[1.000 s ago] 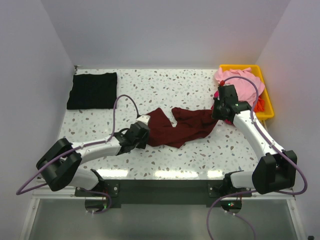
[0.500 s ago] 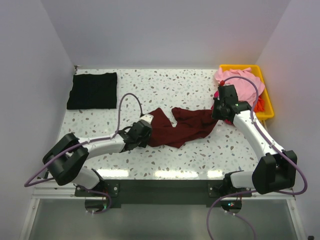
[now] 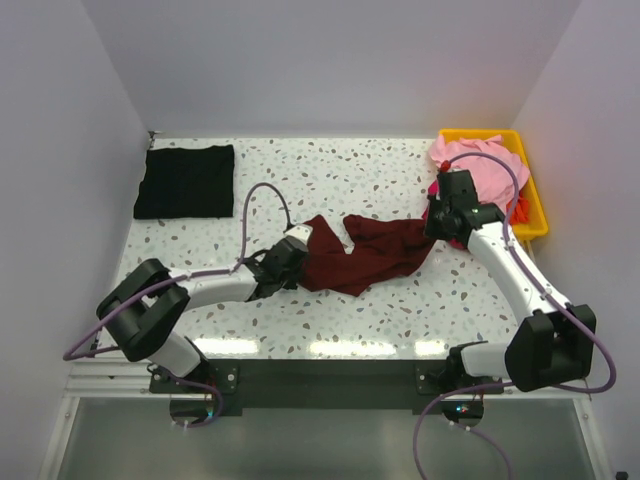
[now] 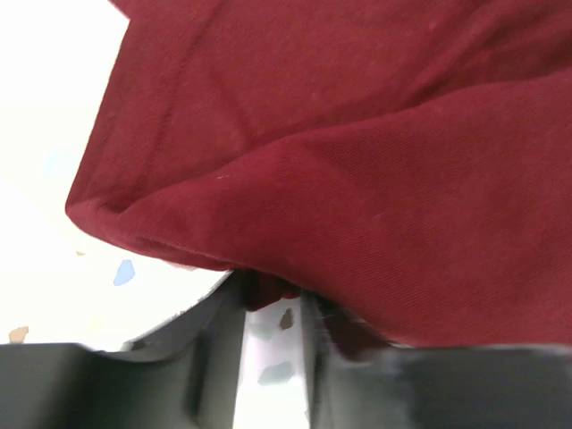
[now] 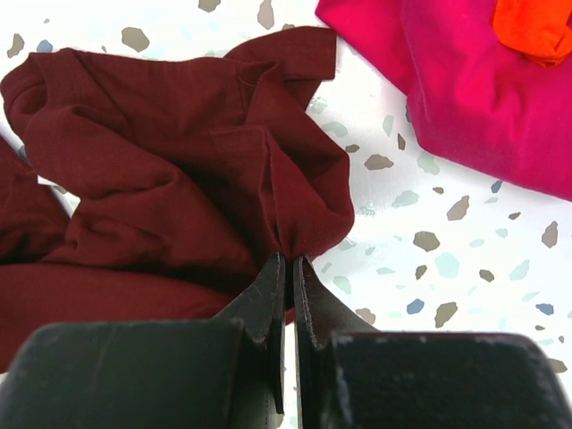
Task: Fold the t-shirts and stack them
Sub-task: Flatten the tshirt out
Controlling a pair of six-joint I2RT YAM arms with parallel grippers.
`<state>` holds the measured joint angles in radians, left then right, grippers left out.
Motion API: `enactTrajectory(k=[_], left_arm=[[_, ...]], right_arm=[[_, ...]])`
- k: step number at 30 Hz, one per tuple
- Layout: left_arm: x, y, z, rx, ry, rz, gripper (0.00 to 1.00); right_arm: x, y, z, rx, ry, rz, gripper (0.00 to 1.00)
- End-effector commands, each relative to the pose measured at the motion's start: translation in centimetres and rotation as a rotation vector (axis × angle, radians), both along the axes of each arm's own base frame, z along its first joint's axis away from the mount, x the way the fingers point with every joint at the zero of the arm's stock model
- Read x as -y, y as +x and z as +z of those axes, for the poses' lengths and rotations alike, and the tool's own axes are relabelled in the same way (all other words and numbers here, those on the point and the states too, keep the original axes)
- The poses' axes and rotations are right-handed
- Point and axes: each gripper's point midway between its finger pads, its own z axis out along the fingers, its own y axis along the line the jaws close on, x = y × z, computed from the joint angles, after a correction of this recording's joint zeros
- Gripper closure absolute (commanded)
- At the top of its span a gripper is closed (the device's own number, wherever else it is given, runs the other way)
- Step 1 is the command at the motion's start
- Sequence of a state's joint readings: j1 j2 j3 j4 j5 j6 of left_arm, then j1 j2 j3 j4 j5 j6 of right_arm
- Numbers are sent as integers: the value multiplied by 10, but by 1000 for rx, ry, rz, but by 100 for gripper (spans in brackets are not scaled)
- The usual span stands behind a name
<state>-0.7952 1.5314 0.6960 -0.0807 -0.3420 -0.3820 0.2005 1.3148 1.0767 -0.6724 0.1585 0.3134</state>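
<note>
Reaching further right than before, left gripper (image 3: 293, 264) is meeting the maroon t-shirt (image 3: 375, 255), lying rumpled mid-frame on the table (image 3: 380, 170), long axis left-right. Wrist views alone are showing jaws: left narrowly apart at the hem, grip unclear; right gripper (image 5: 286, 264) pinching its right end tight.

From my remote station: the maroon t-shirt (image 3: 365, 255) is soft, matt knit cloth, and I can make out its fine weave and stitched hem in the left wrist view. The black t-shirt (image 3: 186, 181) looks matt and faintly ribbed. The magenta t-shirt (image 5: 483, 98), orange t-shirt (image 5: 536, 25) and pink t-shirt (image 3: 480, 160) are smooth matt cloth. The tabletop (image 3: 400, 310) is smooth, speckled white, stone-like and lightly glossy. The bin (image 3: 478, 133) is shiny yellow plastic, and the fingers (image 5: 266, 308) look like matt black plastic.
</note>
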Motion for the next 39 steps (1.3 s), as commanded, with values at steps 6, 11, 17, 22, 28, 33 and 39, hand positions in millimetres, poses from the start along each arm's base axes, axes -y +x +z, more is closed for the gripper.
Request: enactTrajectory(k=[6,11,17,22,28,33,39], left_arm=[[-6,1,1,1,17,53,100],[-32,-23,38,-56,51,113,100],[-42,-64,67,-181,-11,107,92],[-39,-52,54,-225,-76,103,83],[-33,-10,30,-290,-71,92,59],[-23,9,48,-235,-97,100,42],[-33,-10,38,-223,-130,114,42]], right_arm=[[3,-5,18,43,7,-3,100],[8,-13,36,67,-8,-2,100],[11,-27,51,94,-10,5,100],[12,-27,38,71,-19,0,100],[9,-20,24,46,-12,0,100],[11,-22,21,41,-23,-2,100],[12,-25,16,33,-27,-2,100]])
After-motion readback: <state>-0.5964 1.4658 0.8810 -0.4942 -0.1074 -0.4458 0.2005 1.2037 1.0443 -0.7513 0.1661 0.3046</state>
